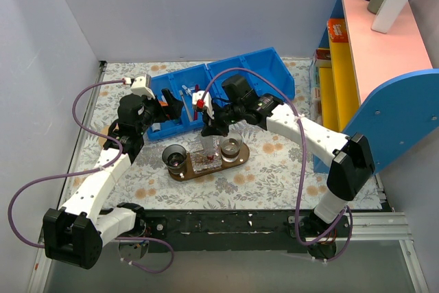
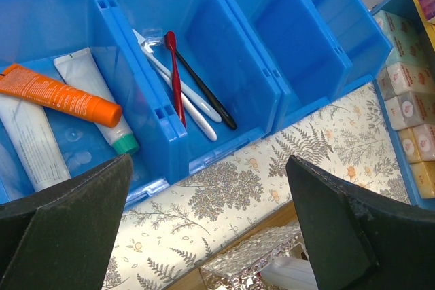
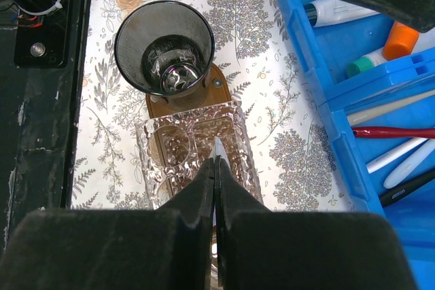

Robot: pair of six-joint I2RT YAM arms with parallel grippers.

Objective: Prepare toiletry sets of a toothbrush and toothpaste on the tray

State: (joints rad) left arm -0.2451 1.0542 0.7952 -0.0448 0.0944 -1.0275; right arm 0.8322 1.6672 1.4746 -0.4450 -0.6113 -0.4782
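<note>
The dark wooden tray point(image 1: 180, 173) lies mid-table and carries two glass cups point(image 1: 174, 156) point(image 1: 231, 147) and a clear textured holder point(image 1: 205, 159) between them. My right gripper point(image 1: 204, 128) hangs over the holder. In the right wrist view it point(image 3: 216, 161) is shut on a thin white edge of the toothpaste point(image 3: 216, 146) above the holder point(image 3: 183, 147). A white piece point(image 2: 292, 273) shows in the holder. My left gripper point(image 2: 211, 229) is open and empty above the left blue bin. White toothbrushes point(image 2: 183, 93) lie in the middle bin with a red and a dark one.
The left blue bin point(image 2: 41, 25) holds an orange tube point(image 2: 61, 96), a teal-capped tube point(image 2: 95, 103) and a white tube point(image 2: 30, 144). A third blue bin point(image 1: 264, 73) stands at the right. A yellow and pink shelf point(image 1: 377, 39) with boxes and bottles borders the right side.
</note>
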